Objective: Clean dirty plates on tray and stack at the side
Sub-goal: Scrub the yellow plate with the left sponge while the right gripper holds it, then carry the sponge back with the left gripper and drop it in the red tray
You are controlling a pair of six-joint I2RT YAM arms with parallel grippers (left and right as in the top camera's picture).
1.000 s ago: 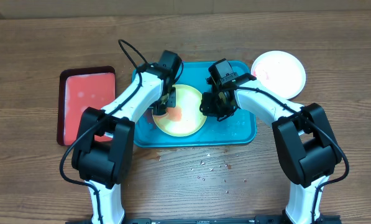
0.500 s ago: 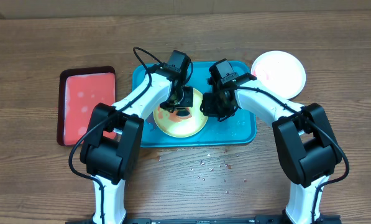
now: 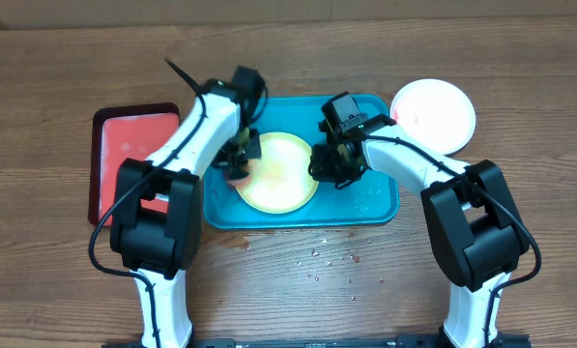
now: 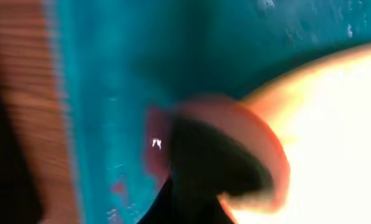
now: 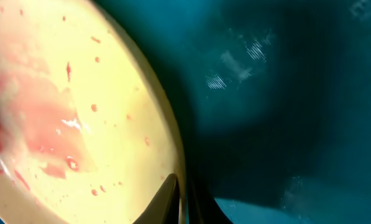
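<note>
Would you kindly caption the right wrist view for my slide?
Round yellow-green plastic plate, smeared with red sauce, over the teal-blue plastic tray.

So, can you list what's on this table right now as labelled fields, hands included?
tray: teal tray, middle of the table
on it: yellow-green plate, red smears inside
left hand: at the plate's left edge, blurred pinkish thing beside it; grip unclear
right hand: pinching the plate's right rim
off the tray: white plate, smeared pink, far right; red tray, left
crumbs: scattered in front of the teal tray
</note>
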